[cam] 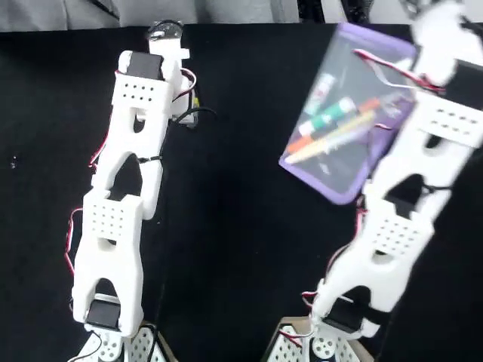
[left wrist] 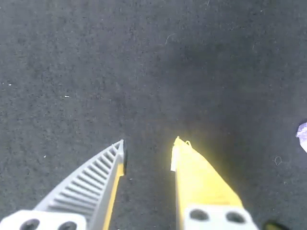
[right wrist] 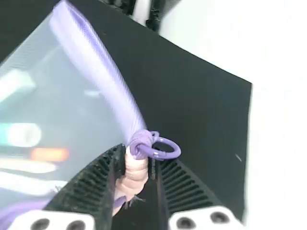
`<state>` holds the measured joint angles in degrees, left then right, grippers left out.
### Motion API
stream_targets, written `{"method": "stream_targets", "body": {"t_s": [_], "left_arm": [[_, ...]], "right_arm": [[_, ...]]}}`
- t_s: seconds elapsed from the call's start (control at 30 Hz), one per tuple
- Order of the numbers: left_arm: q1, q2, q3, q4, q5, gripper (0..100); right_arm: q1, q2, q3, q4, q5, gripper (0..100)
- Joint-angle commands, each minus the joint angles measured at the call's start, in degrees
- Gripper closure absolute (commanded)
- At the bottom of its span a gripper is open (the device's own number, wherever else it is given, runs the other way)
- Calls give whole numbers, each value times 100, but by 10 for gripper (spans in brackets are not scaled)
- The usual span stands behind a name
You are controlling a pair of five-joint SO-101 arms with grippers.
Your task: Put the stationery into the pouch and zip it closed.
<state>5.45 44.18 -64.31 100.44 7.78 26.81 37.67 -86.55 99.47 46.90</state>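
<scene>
A clear pouch (cam: 349, 113) with purple edging hangs tilted above the black table at the back right, with several pens and markers (cam: 337, 123) inside. My right gripper (right wrist: 138, 165) is shut on the pouch's zipper pull (right wrist: 144, 146) and its purple ring, at the end of the purple zipper strip (right wrist: 98, 67). My left gripper (left wrist: 146, 153) stands open over bare black cloth, nothing between its fingers; in the high view it sits near the back left (cam: 185, 105).
The black cloth (cam: 241, 226) covers the whole table, with a pale surface past its far edge (cam: 226, 11). Both white arms stretch from their bases at the front edge. A small purple patch (left wrist: 302, 134) shows at the edge of the left wrist view.
</scene>
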Motion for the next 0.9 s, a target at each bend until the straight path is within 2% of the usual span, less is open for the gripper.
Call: {"method": "stream_targets", "body": {"t_s": [0.0,0.3,0.63,0.73,0.87], "left_arm": [[48,-105,-57,35,-18,834],[57,-97,-48,35,-18,834],[48,-97,-48,35,-26,834],[48,-97,-48,35,-26,834],[48,-97,-40,35,-26,834]], "right_arm": [[826,-374,154,167,607,987],[2338,-242,1314,167,2180,987],[3657,-365,2185,176,3490,987],[3859,-804,3099,176,3692,987],[3859,-1859,5077,176,3938,987]]}}
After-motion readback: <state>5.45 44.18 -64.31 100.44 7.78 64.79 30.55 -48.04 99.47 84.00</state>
